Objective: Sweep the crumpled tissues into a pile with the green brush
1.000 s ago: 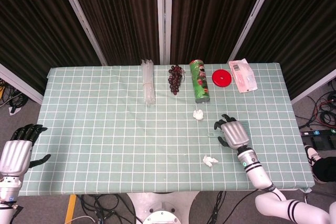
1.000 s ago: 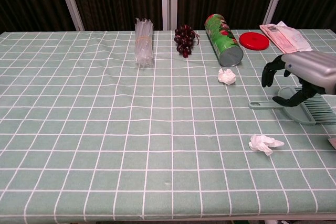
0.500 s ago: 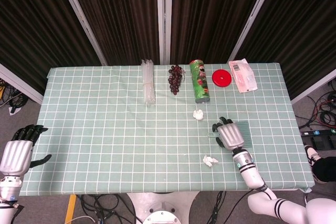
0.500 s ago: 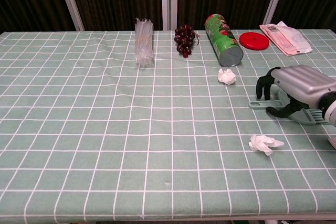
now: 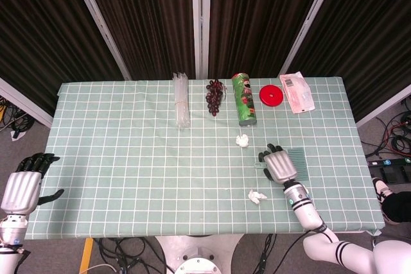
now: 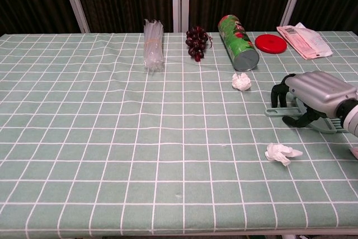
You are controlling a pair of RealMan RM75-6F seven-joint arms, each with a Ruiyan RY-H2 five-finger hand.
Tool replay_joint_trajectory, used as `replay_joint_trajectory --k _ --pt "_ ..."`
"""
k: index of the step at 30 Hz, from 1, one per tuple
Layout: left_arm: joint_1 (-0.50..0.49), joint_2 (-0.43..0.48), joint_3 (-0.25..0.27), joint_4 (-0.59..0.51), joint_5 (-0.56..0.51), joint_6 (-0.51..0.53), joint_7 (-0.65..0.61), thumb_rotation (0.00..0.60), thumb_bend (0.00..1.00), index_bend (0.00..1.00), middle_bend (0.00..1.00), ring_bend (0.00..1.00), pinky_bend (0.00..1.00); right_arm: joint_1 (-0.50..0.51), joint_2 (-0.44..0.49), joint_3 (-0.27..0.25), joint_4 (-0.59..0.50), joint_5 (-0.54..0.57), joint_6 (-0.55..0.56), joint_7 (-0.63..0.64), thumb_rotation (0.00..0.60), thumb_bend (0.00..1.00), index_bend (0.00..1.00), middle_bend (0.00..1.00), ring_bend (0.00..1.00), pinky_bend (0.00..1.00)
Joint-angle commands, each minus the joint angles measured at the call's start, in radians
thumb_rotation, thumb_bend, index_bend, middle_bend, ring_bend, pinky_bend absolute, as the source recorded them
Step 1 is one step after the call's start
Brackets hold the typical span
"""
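The green brush (image 5: 298, 161) (image 6: 271, 112) lies flat at the right of the table, its handle pointing left. My right hand (image 5: 279, 165) (image 6: 313, 96) rests over the handle, palm down. Its fingers (image 6: 278, 97) arch over the far side and the thumb (image 6: 296, 120) sits on the near side, without closing on it. One crumpled tissue (image 5: 242, 139) (image 6: 241, 81) lies just beyond the brush, to its left. Another crumpled tissue (image 5: 257, 196) (image 6: 282, 152) lies nearer the front edge. My left hand (image 5: 22, 184) hangs off the table's left end, holding nothing.
Along the back lie a clear plastic bundle (image 5: 182, 99) (image 6: 152, 51), dark grapes (image 5: 214, 96) (image 6: 196, 42), a green can on its side (image 5: 244, 99) (image 6: 238, 35), a red lid (image 5: 271, 94) (image 6: 271, 43) and a pink-white packet (image 5: 297, 92) (image 6: 302, 40).
My right hand has dropped lower over the brush handle, its fingers now reaching the cloth around it. The brush, tissues and left hand have stayed put.
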Motion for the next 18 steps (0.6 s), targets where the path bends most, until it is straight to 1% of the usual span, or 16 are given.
replay_joint_trajectory --k 1,3,5,9,12,14,18 --pt "0.000 -0.001 0.000 0.002 -0.001 -0.001 -0.004 0.600 0.00 0.24 0.19 0.14 0.19 0.002 -0.002 -0.002 0.001 0.006 -0.007 -0.016 0.600 0.29 0.45 0.47 0.19 0.27" --pt "0.000 -0.003 -0.001 0.006 -0.001 0.001 -0.009 0.600 0.00 0.24 0.19 0.14 0.19 0.002 -0.003 -0.003 -0.001 0.009 -0.009 -0.025 0.600 0.30 0.45 0.48 0.19 0.27" --pt "0.000 -0.004 0.000 0.009 0.000 0.001 -0.011 0.600 0.00 0.24 0.19 0.14 0.19 0.005 -0.003 -0.001 -0.002 0.008 -0.009 -0.027 0.600 0.31 0.47 0.50 0.21 0.26" --pt "0.000 -0.004 0.000 0.011 -0.001 0.000 -0.012 0.600 0.00 0.24 0.19 0.14 0.19 0.005 -0.008 -0.001 0.006 -0.001 0.008 -0.028 0.600 0.35 0.58 0.57 0.27 0.26" --pt "0.002 -0.003 0.000 0.010 -0.002 0.001 -0.012 0.600 0.00 0.24 0.19 0.14 0.19 0.001 0.002 0.003 0.000 -0.008 0.031 -0.018 0.600 0.37 0.62 0.60 0.30 0.26" --pt "0.001 -0.001 0.000 0.006 -0.001 0.002 -0.010 0.600 0.00 0.24 0.19 0.14 0.19 -0.005 0.021 0.005 -0.018 -0.018 0.054 -0.001 0.600 0.37 0.63 0.60 0.30 0.26" --pt "-0.001 0.009 -0.003 -0.008 0.001 0.005 -0.001 0.600 0.00 0.24 0.19 0.14 0.19 -0.024 0.109 0.009 -0.092 -0.055 0.118 0.049 0.600 0.37 0.66 0.62 0.32 0.26"
